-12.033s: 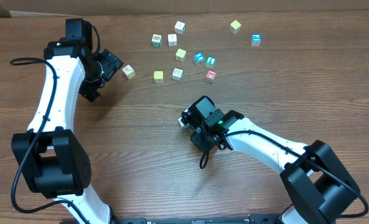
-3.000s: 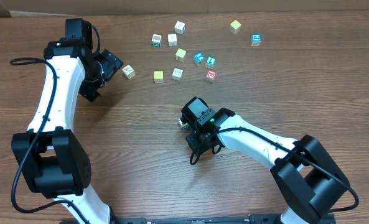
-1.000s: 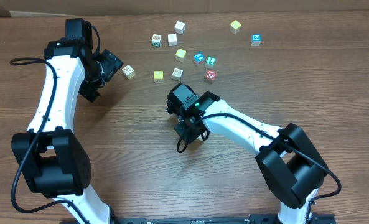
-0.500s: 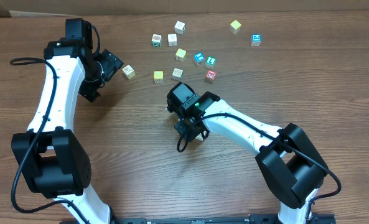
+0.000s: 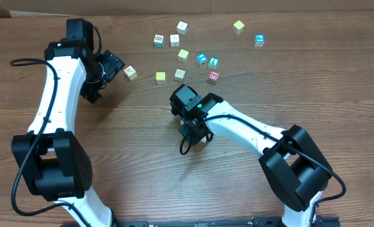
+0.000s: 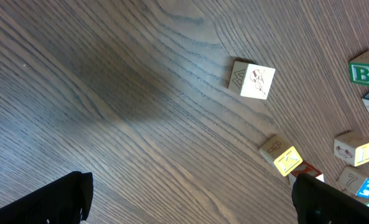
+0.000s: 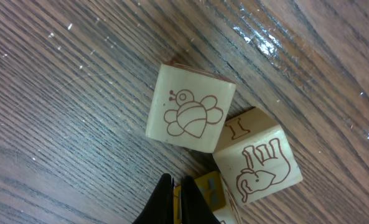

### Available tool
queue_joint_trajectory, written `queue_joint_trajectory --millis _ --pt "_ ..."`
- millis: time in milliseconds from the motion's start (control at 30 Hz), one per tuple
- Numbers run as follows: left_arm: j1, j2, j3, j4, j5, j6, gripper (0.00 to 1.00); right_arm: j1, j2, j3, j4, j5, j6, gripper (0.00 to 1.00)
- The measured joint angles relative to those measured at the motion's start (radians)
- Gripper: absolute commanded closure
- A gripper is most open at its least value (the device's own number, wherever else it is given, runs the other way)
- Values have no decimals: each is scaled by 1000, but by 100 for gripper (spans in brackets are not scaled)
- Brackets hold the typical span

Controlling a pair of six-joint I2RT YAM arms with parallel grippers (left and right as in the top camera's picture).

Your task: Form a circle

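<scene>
The right claw [image 7: 174, 198] is closed tight and empty just beside two touching small cream wooden picture cubes [image 7: 190, 107], while the left claw [image 6: 190, 200] stands wide open, holding nothing, above the brown wooden desk [image 5: 142, 167].

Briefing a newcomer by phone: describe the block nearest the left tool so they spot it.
Across the wooden table's far side lie scattered cubes. It is the cream cube alone at their left end, beside the left tool.

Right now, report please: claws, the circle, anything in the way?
Left claw open, empty. Right claw shut, tip near two adjacent blocks. Others scattered, no circle yet.
</scene>
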Motion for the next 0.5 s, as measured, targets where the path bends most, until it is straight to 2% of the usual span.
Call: queue_joint_trajectory --millis 500 --pt "0 0 0 0 0 0 0 0 0 0 -10 -1 0 96"
